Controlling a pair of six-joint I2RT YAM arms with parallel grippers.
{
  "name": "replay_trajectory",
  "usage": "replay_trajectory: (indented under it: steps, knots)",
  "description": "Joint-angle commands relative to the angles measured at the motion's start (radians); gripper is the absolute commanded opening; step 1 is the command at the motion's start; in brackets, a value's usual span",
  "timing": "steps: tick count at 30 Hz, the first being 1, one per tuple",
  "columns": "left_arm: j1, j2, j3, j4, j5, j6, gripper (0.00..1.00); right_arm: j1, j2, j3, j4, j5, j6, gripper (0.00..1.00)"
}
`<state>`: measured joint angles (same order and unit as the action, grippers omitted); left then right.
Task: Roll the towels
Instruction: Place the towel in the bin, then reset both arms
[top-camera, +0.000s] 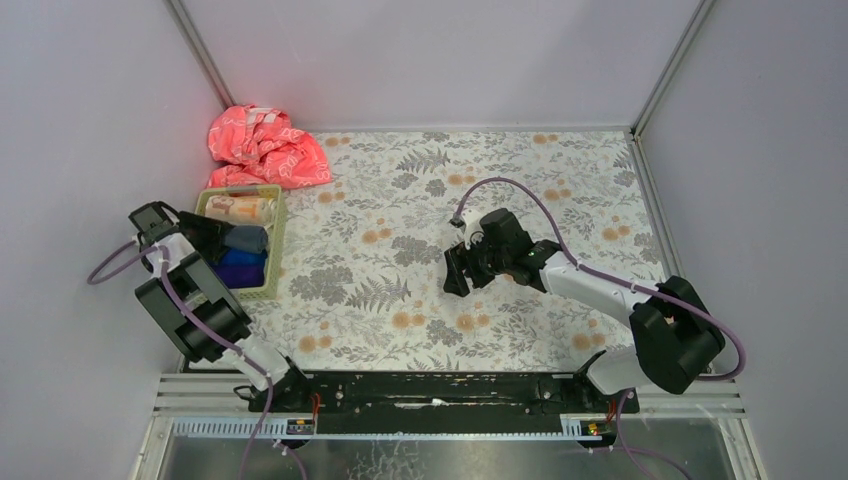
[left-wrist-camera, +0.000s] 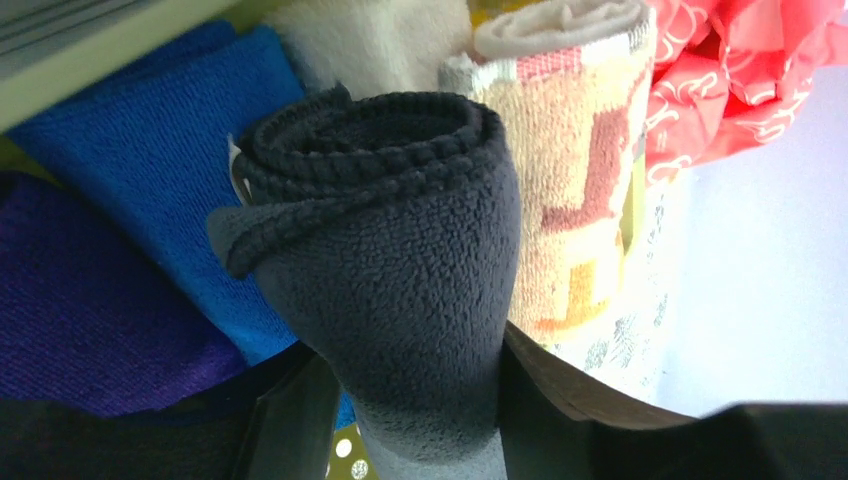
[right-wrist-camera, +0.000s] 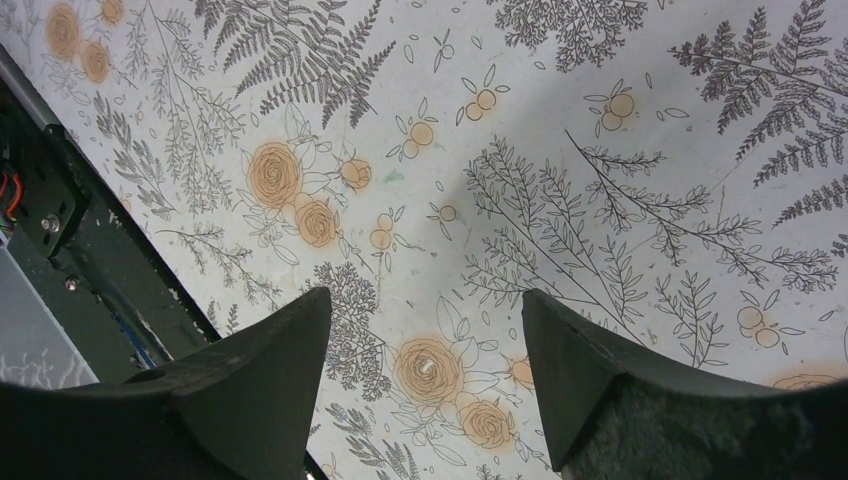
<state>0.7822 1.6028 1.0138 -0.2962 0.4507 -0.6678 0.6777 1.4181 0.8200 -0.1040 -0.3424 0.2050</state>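
The left gripper (left-wrist-camera: 415, 405) is reaching into the basket (top-camera: 277, 245), and the dark grey roll (left-wrist-camera: 400, 270) is sitting between its fingers, pointing long-ways straight out from them; I cannot tell if they are squeezing it. The right gripper (right-wrist-camera: 425, 380) is hanging open and empty over the flowery cover (right-wrist-camera: 560, 120), well apart from the basket. The cream roll (left-wrist-camera: 570, 170) is showing orange blocks, but nothing is readable.
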Motion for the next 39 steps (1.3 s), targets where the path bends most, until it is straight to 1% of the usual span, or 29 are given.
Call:
replay_trajectory:
  steps: [1, 5, 7, 12, 13, 14, 18, 22, 24, 29, 31, 33, 35, 39]
  knots:
    - [0.031, 0.085, 0.048, -0.012, -0.063, 0.038, 0.55, -0.004, 0.010, 0.027, 0.015, -0.018, -0.022, 0.76]
    - [0.030, 0.092, 0.063, -0.047, -0.078, 0.048, 0.66, -0.005, 0.005, 0.025, 0.013, -0.027, -0.021, 0.76]
    - [0.026, 0.062, 0.061, -0.049, -0.090, 0.051, 0.71, -0.004, 0.000, 0.028, 0.008, -0.036, -0.016, 0.76]
    - [0.019, -0.037, 0.063, -0.082, -0.140, 0.051, 0.80, -0.004, -0.023, 0.043, -0.024, -0.031, -0.012, 0.76]
    - [0.019, -0.055, 0.064, -0.094, -0.158, 0.047, 0.88, -0.005, -0.026, 0.047, -0.034, -0.028, -0.012, 0.76]
    - [0.019, -0.075, 0.066, -0.108, -0.180, 0.046, 0.98, -0.004, -0.029, 0.052, -0.045, -0.023, -0.012, 0.76]
    - [0.019, -0.144, 0.070, -0.143, -0.231, 0.041, 1.00, -0.004, -0.047, 0.077, -0.089, 0.021, -0.014, 0.76]
    - [0.018, -0.233, 0.061, -0.161, -0.213, 0.035, 1.00, -0.004, -0.095, 0.106, -0.140, 0.124, -0.017, 0.76]
    - [-0.005, -0.294, 0.053, -0.170, -0.201, 0.043, 1.00, -0.006, -0.122, 0.124, -0.169, 0.183, -0.018, 0.77]
    - [-0.153, -0.458, 0.007, -0.178, -0.214, 0.087, 1.00, -0.009, -0.214, 0.149, -0.229, 0.357, -0.012, 0.78]
    - [-0.226, -0.529, -0.010, -0.175, -0.243, 0.111, 1.00, -0.010, -0.263, 0.147, -0.249, 0.438, -0.003, 0.82]
    - [-0.310, -0.594, -0.019, -0.176, -0.275, 0.139, 1.00, -0.010, -0.323, 0.141, -0.266, 0.521, 0.003, 0.84]
    - [-0.405, -0.658, -0.019, -0.196, -0.342, 0.169, 1.00, -0.010, -0.392, 0.131, -0.289, 0.610, 0.009, 0.87]
    - [-0.577, -0.768, -0.040, -0.210, -0.382, 0.206, 1.00, -0.010, -0.563, 0.095, -0.312, 0.787, 0.009, 0.93]
